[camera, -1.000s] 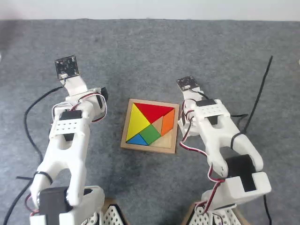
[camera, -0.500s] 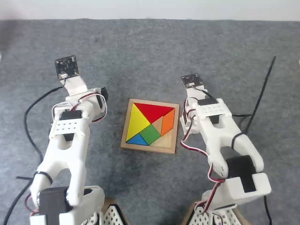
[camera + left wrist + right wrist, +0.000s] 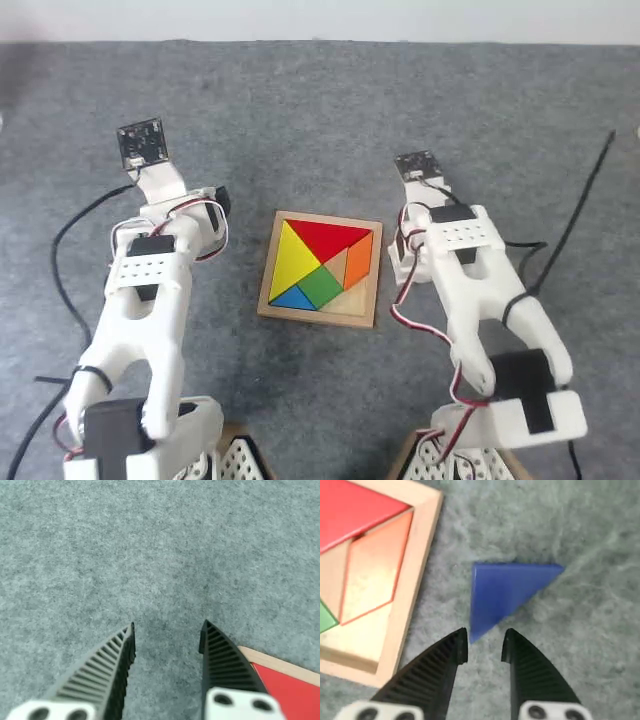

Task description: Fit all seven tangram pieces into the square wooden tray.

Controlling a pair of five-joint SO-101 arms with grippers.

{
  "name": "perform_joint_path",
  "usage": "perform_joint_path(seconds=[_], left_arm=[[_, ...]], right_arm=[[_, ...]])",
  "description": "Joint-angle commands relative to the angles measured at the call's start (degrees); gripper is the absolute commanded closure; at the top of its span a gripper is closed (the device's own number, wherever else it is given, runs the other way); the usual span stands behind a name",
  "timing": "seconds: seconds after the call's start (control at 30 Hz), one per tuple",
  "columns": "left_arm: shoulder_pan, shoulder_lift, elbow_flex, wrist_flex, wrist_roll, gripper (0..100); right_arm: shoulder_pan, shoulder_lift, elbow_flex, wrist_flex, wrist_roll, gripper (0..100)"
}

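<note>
We see left gripper [image 3: 168,625] over grey desk [image 3: 300,110], fingers wide, nothing between them. Square wooden tray [image 3: 316,316] mid-desk between arms, holding yellow triangle [image 3: 288,262], red triangle [image 3: 328,238], orange piece [image 3: 360,260] among others, some bare wood showing. Dark blue triangle [image 3: 507,592] on desk just beside tray. Right gripper [image 3: 484,634] at its corner, fingers narrowly apart, not gripping.

A gray fuzzy carpet [image 3: 300,110] covers the table. Along the far edge runs a pale white strip [image 3: 320,20]. The light is soft and even.
</note>
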State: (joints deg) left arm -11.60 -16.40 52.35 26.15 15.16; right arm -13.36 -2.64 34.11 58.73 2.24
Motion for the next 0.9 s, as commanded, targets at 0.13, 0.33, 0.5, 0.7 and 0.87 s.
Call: perform_joint_path(seconds=[0.13, 0.33, 0.5, 0.7, 0.87], left_arm=[[2.2, -1.9, -0.1, -1.3, -0.8, 79], [2.9, -1.9, 0.0, -1.2, -4.2, 79], [3.1, -1.9, 0.0, -1.3, -4.3, 79], [3.2, -1.9, -0.1, -1.3, -4.3, 79], [3.2, -1.9, 0.0, -1.3, -4.3, 79]], right_arm=[[1.1, -3.8, -4.8, -1.4, -8.9, 70.7], [0.0, 7.3, -11.1, -8.9, -33.0, 64.6], [-2.1, 16.7, -18.1, -8.9, -41.4, 65.3], [-2.8, 20.6, -20.0, -8.9, -41.8, 65.6], [-2.3, 21.1, -19.8, -8.9, -41.9, 65.7]])
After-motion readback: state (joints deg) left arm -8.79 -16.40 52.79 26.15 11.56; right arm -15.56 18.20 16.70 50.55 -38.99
